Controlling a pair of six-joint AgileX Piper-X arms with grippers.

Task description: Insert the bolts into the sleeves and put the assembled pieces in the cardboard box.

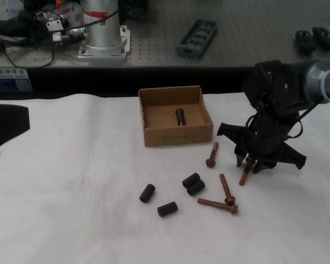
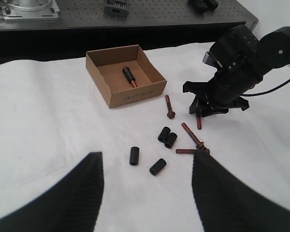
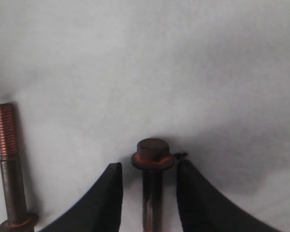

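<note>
**Picking up a bolt for the second assembly.** The cardboard box (image 1: 179, 135) already held one assembled piece (image 1: 179, 116). Four sleeves (image 1: 147, 192) and four bolts lay loose on the white-covered surface (image 1: 71, 220), on the side of the box nearer the arms.

The right gripper (image 1: 252, 163) stood low over the surface, to the right of the box and slightly nearer than it. Its fingers (image 3: 106, 200) were apart and straddled the shank of one bolt (image 3: 152, 154) just under the head. A sliver of gap showed on each side, so nothing was clamped. A second bolt (image 3: 9, 164) lay just beside it.

The left gripper (image 2: 147, 155) hung well to the left of the box, facing the sleeves, with its fingers (image 2: 87, 193) apart and empty.

The step in hand appeared to be grasping a bolt for insertion. The next move probably called for closing squarely on the shank and lifting without tilt. The left gripper would then need to take a sleeve so that bore and thread could be lined up.
</note>
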